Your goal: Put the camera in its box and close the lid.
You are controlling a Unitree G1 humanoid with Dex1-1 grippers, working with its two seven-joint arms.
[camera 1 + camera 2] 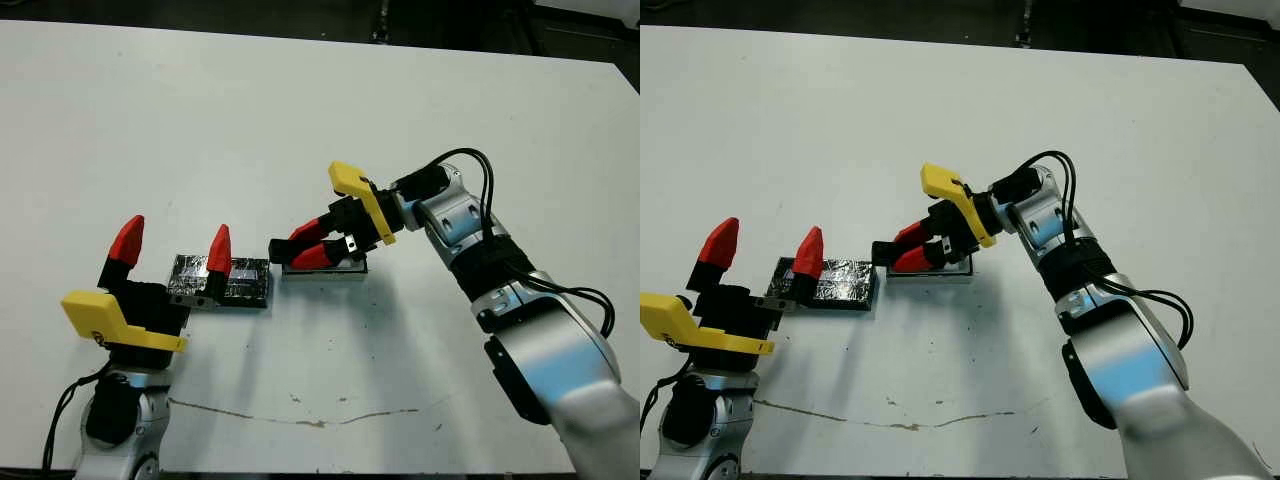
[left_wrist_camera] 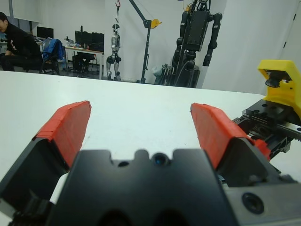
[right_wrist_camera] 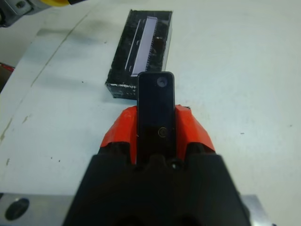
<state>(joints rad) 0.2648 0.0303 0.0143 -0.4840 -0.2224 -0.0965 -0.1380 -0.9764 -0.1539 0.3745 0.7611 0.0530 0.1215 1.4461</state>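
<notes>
My right gripper [image 1: 296,249] is shut on the camera [image 3: 156,106], a slim black bar that juts past its red fingertips. It hovers low over the box [image 1: 350,268], a small white-walled tray mostly hidden under the fingers. The lid [image 1: 248,284], a shiny crinkly black slab, lies flat on the table just left of the box and also shows beyond the camera [image 3: 141,52]. My left gripper [image 1: 177,228] stands open near the table's front left. Its right finger [image 1: 218,250] covers part of the lid, and nothing is between the fingers.
The white table [image 1: 300,120] has a thin brown crack line [image 1: 300,420] near its front edge. In the left wrist view a person [image 2: 16,42] sits beyond the table, with lab stands and robots [image 2: 195,37] behind.
</notes>
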